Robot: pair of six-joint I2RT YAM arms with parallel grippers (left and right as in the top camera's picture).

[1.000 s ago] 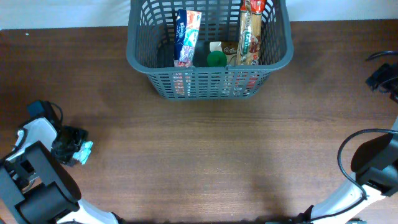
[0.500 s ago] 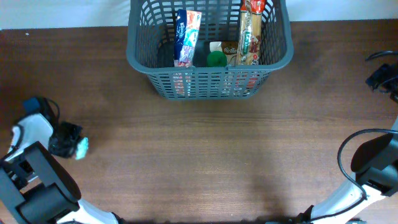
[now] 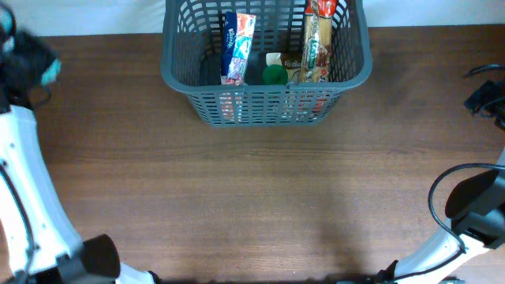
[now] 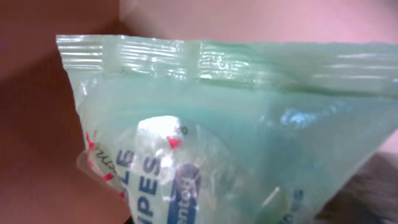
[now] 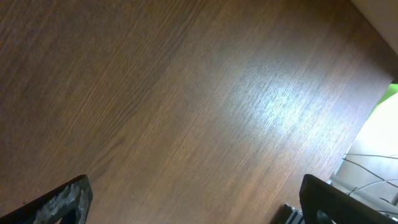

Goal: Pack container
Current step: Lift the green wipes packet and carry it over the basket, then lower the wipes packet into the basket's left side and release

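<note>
The container (image 3: 264,106), a dark grey lattice basket, stands at the far middle of the table. Inside it are a blue-and-white packet (image 3: 237,47), a green-capped item (image 3: 274,75) and a tall snack packet (image 3: 319,39). My left gripper (image 3: 41,65) is raised at the far left, blurred, and shut on a pale green wipes packet (image 3: 52,71). That wipes packet (image 4: 236,137) fills the left wrist view and hides the fingers. My right gripper (image 5: 199,205) hangs open over bare wood, its fingertips (image 5: 62,202) wide apart, and shows dark at the right edge (image 3: 483,99) from overhead.
A brown wooden table (image 3: 260,197) spreads in front of the basket. The right arm's base and a looping black cable (image 3: 465,197) occupy the near right corner. The white left arm (image 3: 24,189) runs along the left edge.
My left gripper closed on the wipes packet at the near left and swung up toward the far left corner with it. The right arm has stayed still.
</note>
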